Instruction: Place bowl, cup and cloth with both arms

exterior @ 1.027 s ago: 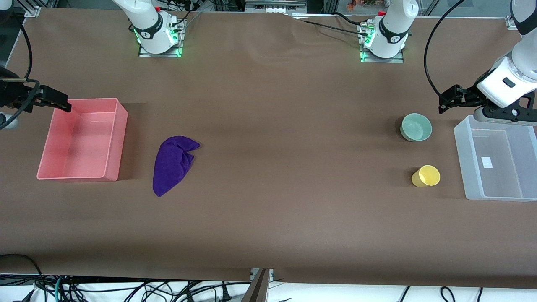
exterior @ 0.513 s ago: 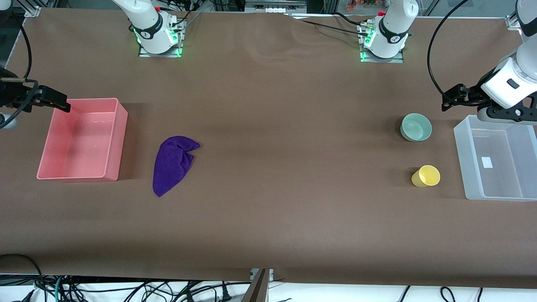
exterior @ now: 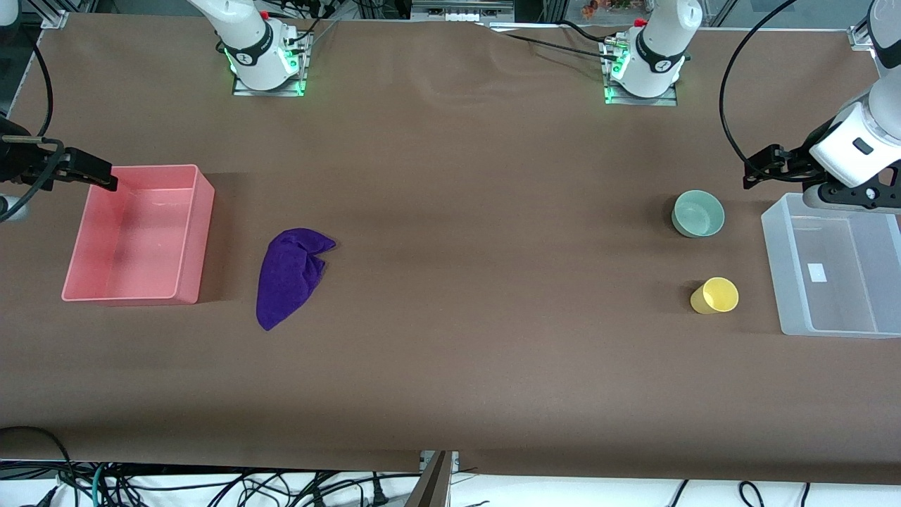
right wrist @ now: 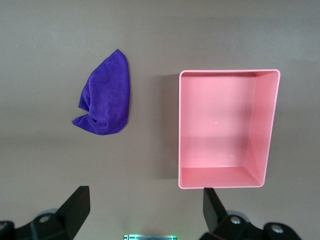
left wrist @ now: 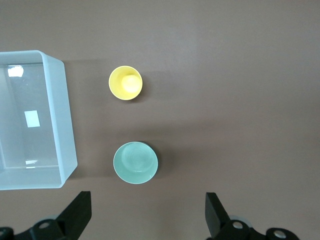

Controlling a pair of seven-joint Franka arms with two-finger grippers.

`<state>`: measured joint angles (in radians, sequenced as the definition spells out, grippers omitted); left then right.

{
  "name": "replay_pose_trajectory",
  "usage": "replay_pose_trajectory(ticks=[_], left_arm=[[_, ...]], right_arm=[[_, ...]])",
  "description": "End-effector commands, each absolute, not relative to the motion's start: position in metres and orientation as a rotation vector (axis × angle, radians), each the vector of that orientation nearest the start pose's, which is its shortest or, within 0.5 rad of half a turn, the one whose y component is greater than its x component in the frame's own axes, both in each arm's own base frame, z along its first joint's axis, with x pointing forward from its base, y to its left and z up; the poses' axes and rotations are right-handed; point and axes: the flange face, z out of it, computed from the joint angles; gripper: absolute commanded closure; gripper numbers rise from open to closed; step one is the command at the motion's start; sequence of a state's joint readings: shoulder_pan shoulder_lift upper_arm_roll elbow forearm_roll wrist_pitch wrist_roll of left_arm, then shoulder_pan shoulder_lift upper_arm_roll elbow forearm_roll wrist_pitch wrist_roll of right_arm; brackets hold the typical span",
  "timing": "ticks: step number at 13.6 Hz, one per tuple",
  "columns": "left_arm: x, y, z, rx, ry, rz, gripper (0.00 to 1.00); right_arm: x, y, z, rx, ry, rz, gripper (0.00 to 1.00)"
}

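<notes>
Place: robotics lab.
Evidence: two bolted arm bases [exterior: 266, 60] on a brown-covered table [exterior: 450, 380], cables [exterior: 211, 486] tangled below its edge.

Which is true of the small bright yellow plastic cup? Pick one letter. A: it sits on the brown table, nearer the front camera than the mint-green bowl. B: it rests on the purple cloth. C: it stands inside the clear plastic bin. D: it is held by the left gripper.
A: the small bright yellow plastic cup stands on the brown table, lower in the front view than the pale mint-green bowl.

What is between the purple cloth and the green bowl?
Nothing. In the front view, only bare brown table lies between the cloth and the bowl.
</notes>
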<state>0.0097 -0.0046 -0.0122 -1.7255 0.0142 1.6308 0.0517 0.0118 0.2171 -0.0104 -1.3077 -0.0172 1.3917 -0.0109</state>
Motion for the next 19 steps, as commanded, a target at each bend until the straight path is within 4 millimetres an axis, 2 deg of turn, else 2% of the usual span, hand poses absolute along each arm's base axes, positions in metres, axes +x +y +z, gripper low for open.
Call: replay_pose_trajectory(ticks=[1,3,4,6,7,8,9,11,14,15,19], left_arm=[[0.553,0.015,0.559,-3.147,0.089,0.156,0.0],[0.558,0.018,0.545,-3.134,0.083,0.195,0.0],[0.56,0.02,0.538,-3.106,0.09,0.215,0.0],[0.564,0.024,0.512,-3.047,0.108,0.3,0.0],[0.568,0.028,0.493,-3.026,0.139,0.359,0.0],[0.572,0.043,0.472,-3.015,0.22,0.414,0.0],[0.577,0.062,0.452,-3.016,0.318,0.46,0.0],[0.582,0.079,0.418,-3.02,0.471,0.479,0.0],[0.557,0.088,0.35,-3.022,0.603,0.48,0.01],[0.549,0.092,0.329,-3.018,0.678,0.444,0.01],[0.524,0.106,0.248,-2.976,0.952,0.297,0.01]], right_arm=[[0.615,0.007,0.58,-3.155,-0.046,0.24,0.0],[0.621,0.014,0.556,-3.151,-0.065,0.23,0.0],[0.623,0.016,0.532,-3.148,-0.071,0.249,0.0],[0.624,0.018,0.479,-3.138,-0.082,0.253,0.0],[0.624,0.024,0.459,-3.124,-0.094,0.236,0.0],[0.623,0.046,0.443,-3.074,-0.116,0.219,0.0],[0.621,0.056,0.424,-3.054,-0.112,0.215,0.0],[0.622,0.083,0.371,-3.05,-0.163,0.204,0.0],[0.608,0.113,0.297,-3.057,-0.231,0.183,0.0],[0.605,0.115,0.279,-3.058,-0.236,0.186,0.0],[0.592,0.135,0.227,-3.062,-0.292,0.14,0.0]])
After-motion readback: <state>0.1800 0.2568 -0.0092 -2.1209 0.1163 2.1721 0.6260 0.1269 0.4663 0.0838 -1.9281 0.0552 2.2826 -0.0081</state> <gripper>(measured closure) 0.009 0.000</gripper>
